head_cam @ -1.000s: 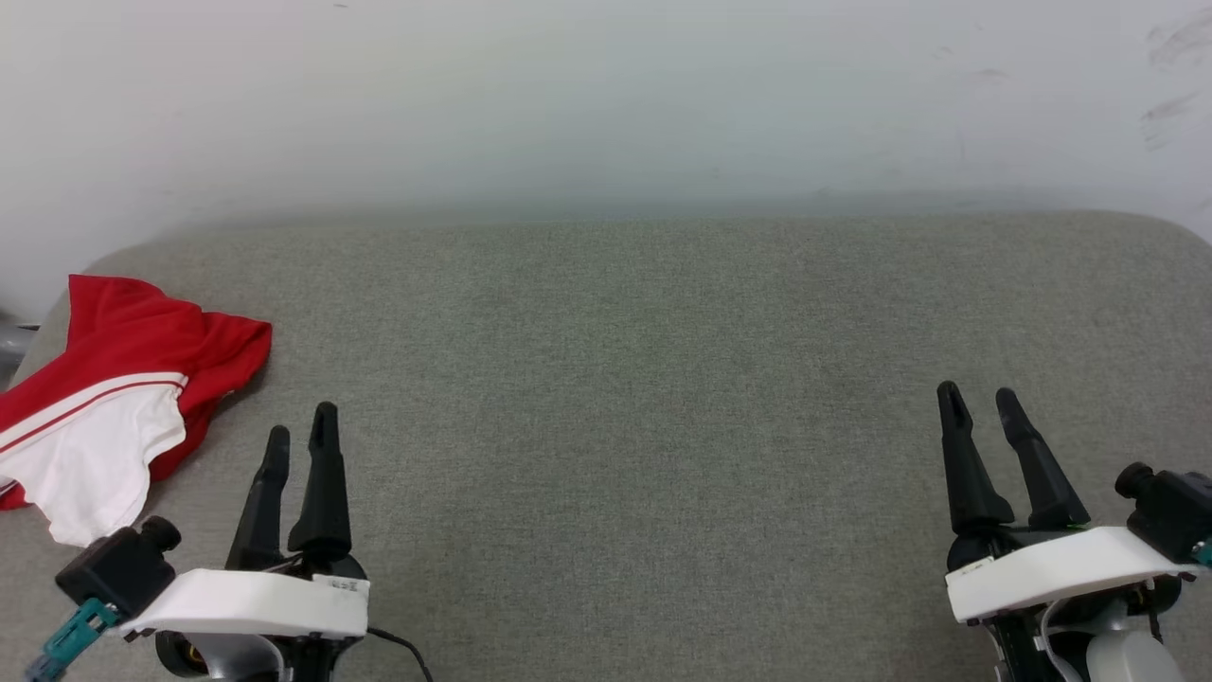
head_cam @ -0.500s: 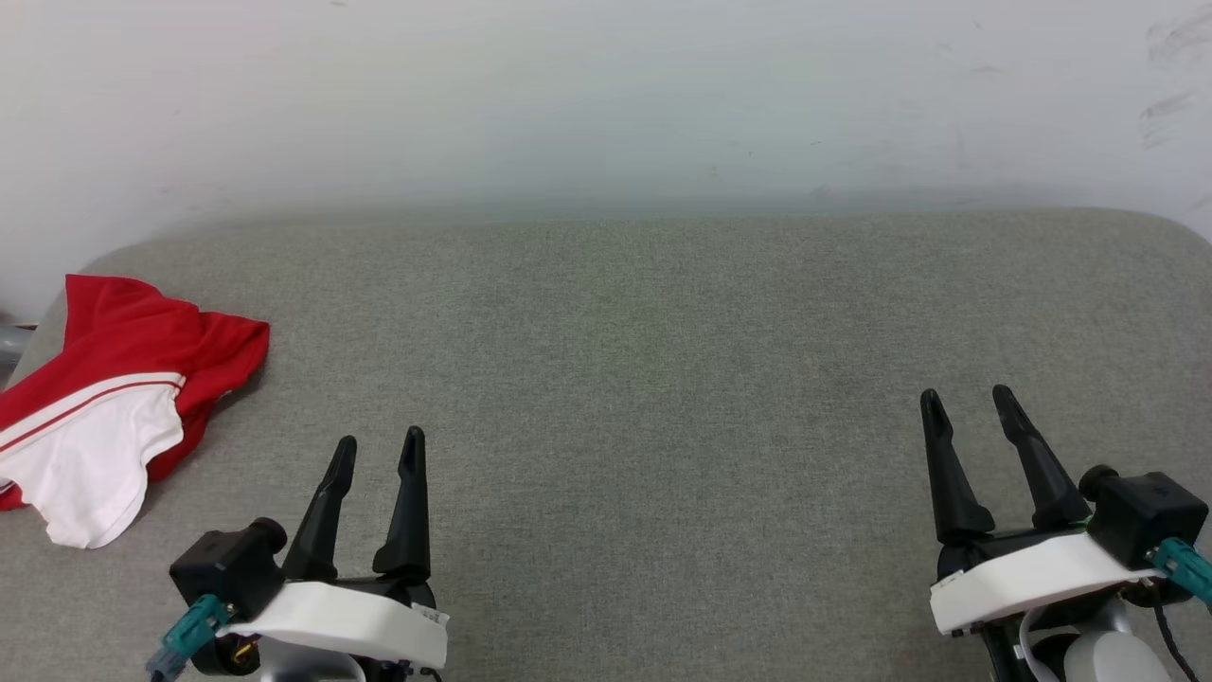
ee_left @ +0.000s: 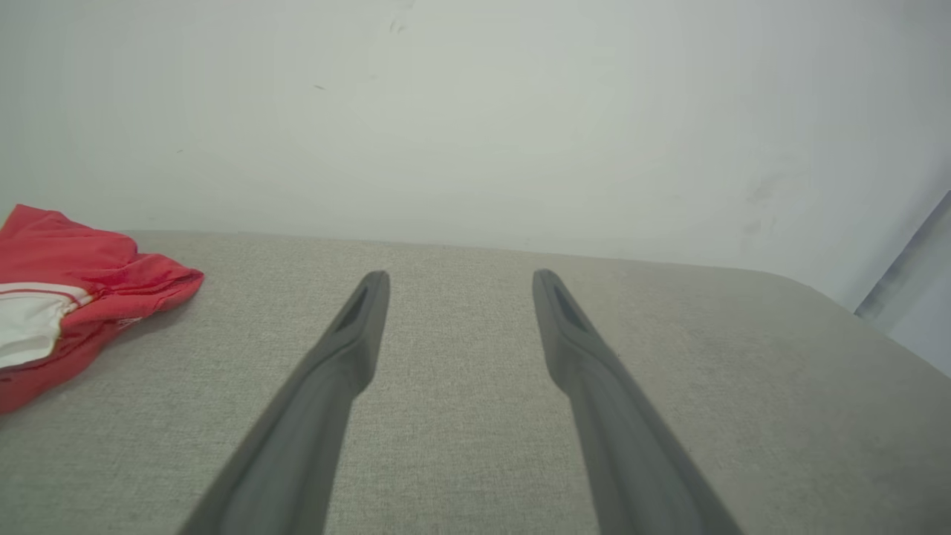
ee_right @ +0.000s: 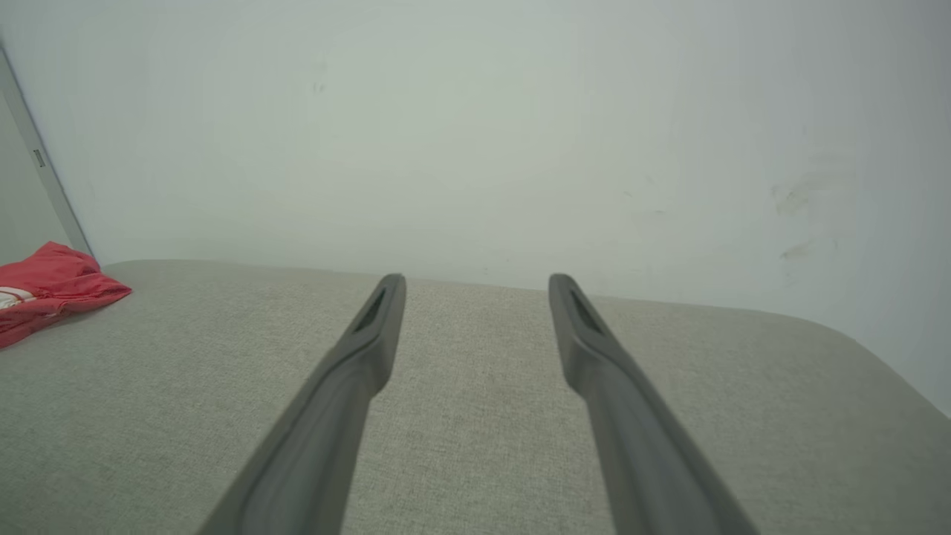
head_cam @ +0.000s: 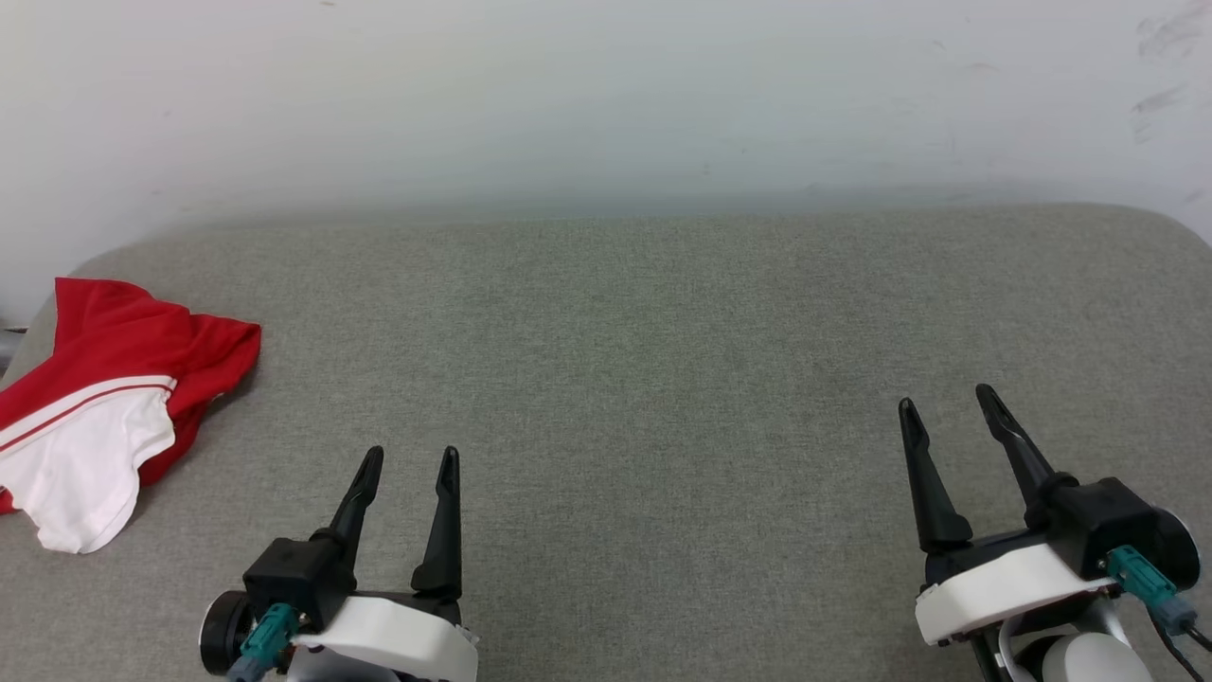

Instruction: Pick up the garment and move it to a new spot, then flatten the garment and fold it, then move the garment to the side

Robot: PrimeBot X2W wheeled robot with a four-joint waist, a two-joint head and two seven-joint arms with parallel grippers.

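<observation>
Across the scene, a white wall (head_cam: 606,95) stands behind a grey padded surface (head_cam: 663,379). The garment (head_cam: 104,379) lies at the surface's left edge, toward the far side. It is a compact red bundle doubled over on itself, with a white sleeve on top, and its left part is cut off by the head view's border.

The left gripper (head_cam: 409,457) hovers near left and the right gripper (head_cam: 945,398) near right. Both have their jaws spread and grasp nothing, and both are well apart from the garment.

The layered bundle sitting off to one side, with both grippers released, suggests the garment has been folded and moved aside, which would leave little or nothing to do. The fold looks loose and rumpled, though, so I cannot rule out that the pickup, flattening and folding are all yet to come.

Counted: one wall, one surface, one garment, two grippers and four fingers.
</observation>
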